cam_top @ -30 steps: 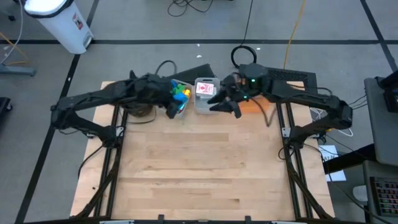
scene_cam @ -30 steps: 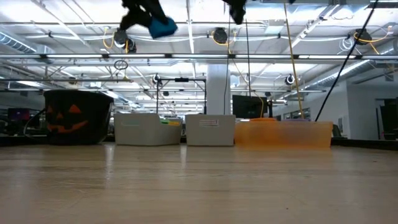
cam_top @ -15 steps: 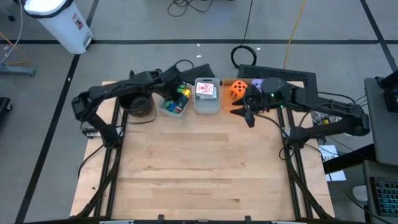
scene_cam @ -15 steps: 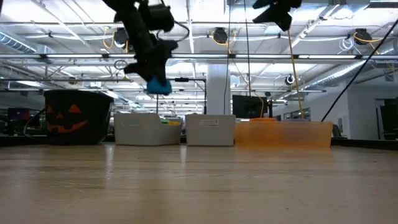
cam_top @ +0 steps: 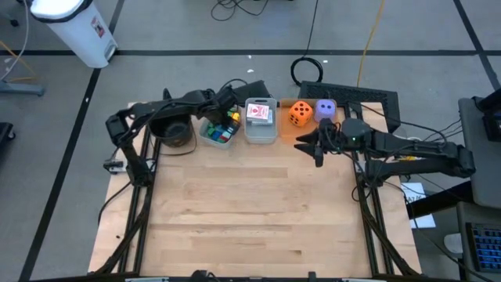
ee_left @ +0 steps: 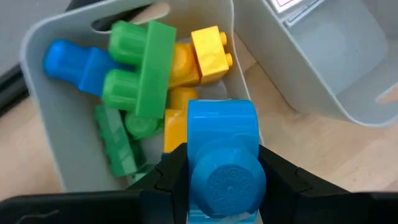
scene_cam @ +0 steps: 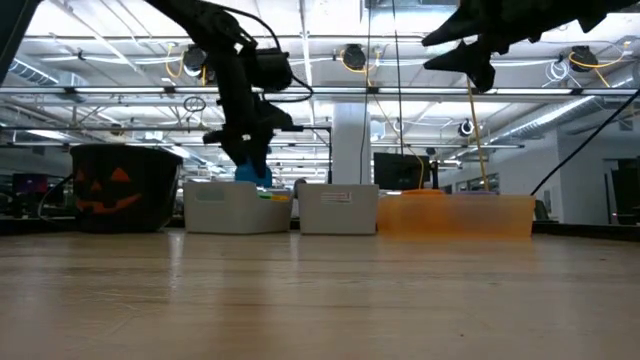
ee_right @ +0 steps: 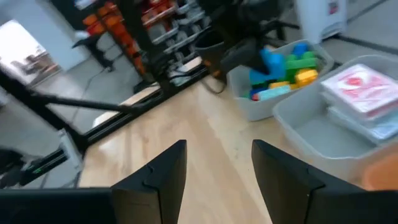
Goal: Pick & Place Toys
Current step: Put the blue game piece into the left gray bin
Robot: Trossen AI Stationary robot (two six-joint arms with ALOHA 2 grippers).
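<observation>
At the far left of the top edge of the table [cam_top: 235, 211] stands a black pot [cam_top: 174, 135]. In the low view it has an orange pumpkin face.

Next to it is a clear bin [cam_top: 217, 131] full of toy blocks. The left gripper [cam_top: 225, 100] hangs just over this bin. Its two fingers squeeze a blue block [ee_left: 222, 158] between them. In the left wrist view, a green block [ee_left: 138, 67], a yellow block [ee_left: 211, 51] and another blue block [ee_left: 69, 63] lie in the bin under it.

Just right of that is a second clear bin [cam_top: 261, 129]. Playing cards [cam_top: 258, 113] with red marks lie in it.

Right of the bins is a flat orange tray [scene_cam: 455, 214]. An orange dice [cam_top: 300, 113] and a purple dice [cam_top: 326, 109] sit side by side on it, near the top middle of the frame.

The right gripper [cam_top: 307, 144] hovers above the table just below the dice. Its fingers [ee_right: 152, 177] are apart and hold nothing.
</observation>
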